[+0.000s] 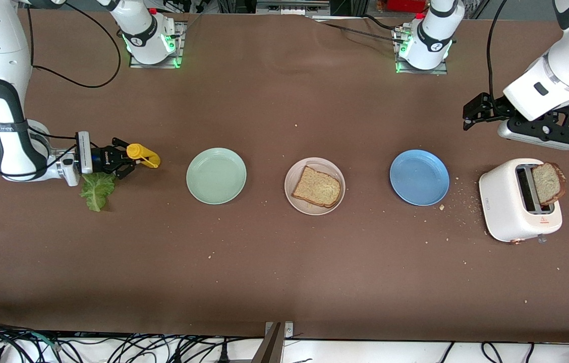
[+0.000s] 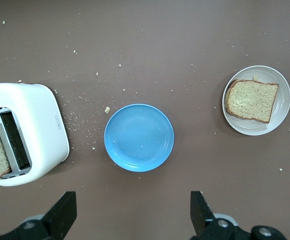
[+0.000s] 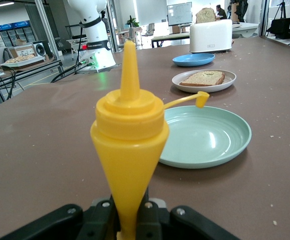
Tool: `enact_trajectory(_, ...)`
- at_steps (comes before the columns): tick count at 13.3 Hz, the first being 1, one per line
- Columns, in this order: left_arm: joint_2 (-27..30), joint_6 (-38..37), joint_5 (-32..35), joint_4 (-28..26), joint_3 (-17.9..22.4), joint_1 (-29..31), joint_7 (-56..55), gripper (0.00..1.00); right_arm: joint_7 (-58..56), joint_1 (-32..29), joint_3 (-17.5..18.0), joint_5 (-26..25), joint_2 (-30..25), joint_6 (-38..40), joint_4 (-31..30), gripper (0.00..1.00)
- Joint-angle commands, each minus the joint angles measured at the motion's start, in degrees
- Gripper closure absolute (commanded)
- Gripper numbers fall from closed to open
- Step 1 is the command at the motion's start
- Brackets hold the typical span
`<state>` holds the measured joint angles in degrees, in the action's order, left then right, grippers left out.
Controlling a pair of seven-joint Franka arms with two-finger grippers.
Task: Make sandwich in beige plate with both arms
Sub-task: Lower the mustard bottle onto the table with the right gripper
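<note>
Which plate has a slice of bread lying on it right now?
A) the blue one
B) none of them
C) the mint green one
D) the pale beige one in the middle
D: a single bread slice lies flat on the beige plate, while the mint green plate and the blue plate beside it hold nothing.

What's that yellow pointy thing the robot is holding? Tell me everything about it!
It is a yellow squeeze bottle, plastic by the look of it, with a wide collar and a long pointed nozzle. A small cap hangs off on a thin strap, so the nozzle is uncovered. The right gripper is shut on its body, holding it at the right arm's end of the table, above a lettuce leaf and beside the mint green plate.
</note>
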<state>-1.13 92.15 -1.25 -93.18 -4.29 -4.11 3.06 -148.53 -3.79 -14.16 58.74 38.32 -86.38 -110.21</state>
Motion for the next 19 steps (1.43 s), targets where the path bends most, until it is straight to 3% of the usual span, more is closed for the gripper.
enact_trajectory(1,-0.27,-0.92,-0.86,1.07,0.33,-0.2,0.46,0.0,-1.58,-0.61,0.27,1.55,1.75,0.43,1.39,1.0)
enact_trajectory(3,-0.27,-0.92,-0.86,1.07,0.33,-0.2,0.46,0.0,-1.76,-0.61,0.27,1.64,2.2,0.43,1.66,0.98)
enact_trajectory(6,-0.27,-0.92,-0.86,1.07,0.33,-0.2,0.46,0.0,-1.59,-0.52,0.27,1.72,2.29,0.08,1.75,0.35)
enact_trajectory(8,-0.27,-0.92,-0.86,1.07,0.33,-0.2,0.46,0.0,-0.62,-0.43,0.27,2.08,2.29,0.07,1.75,0.02)
enact_trajectory(12,-0.27,-0.92,-0.86,1.07,0.33,-0.2,0.46,0.0,5.6,-0.69,-0.43,1.03,2.02,0.51,6.12,0.01)
enact_trajectory(14,-0.27,-0.92,-0.86,1.07,0.33,-0.2,0.46,0.0,10.17,-0.69,-1.75,-2.73,1.85,0.86,11.04,0.01)
enact_trajectory(19,-0.27,-0.92,-0.86,1.07,0.33,-0.2,0.46,0.0,20.8,-0.43,-8.24,-9.69,0.71,2.97,18.88,0.01)
